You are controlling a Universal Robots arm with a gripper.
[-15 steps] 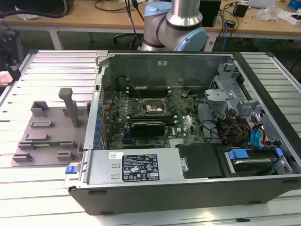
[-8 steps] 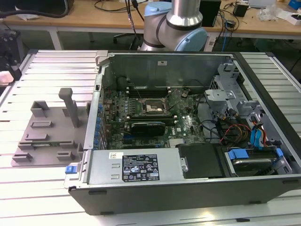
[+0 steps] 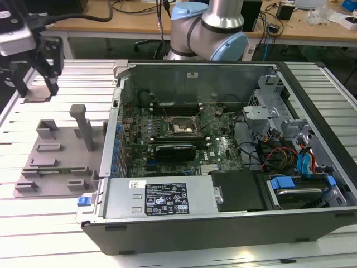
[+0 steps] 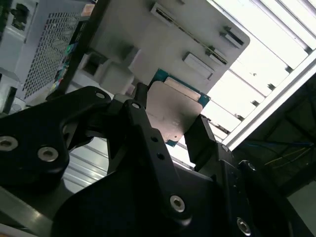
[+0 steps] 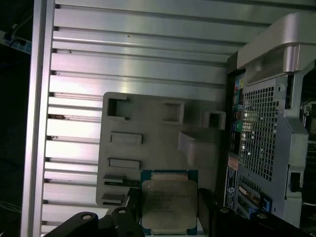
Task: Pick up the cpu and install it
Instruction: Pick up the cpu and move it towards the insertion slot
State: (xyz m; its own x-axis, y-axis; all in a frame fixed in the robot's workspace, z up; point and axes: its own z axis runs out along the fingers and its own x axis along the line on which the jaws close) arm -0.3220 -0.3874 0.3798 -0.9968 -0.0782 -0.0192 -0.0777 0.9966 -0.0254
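While the claw (image 5: 169, 197) is clenched on the cpu (image 5: 168, 210), its black fingers (image 4: 143, 113) press two opposite edges of the flat chip, whose silvery metal lid has a thin green border. Beyond the claw lies the grey plastic tray (image 5: 148, 123) of raised blocks, on a ribbed aluminium table (image 5: 138, 64). Farther off, the open steel computer case (image 3: 223, 212) holds a green motherboard (image 3: 223, 148) and its black socket frame (image 3: 181, 127).
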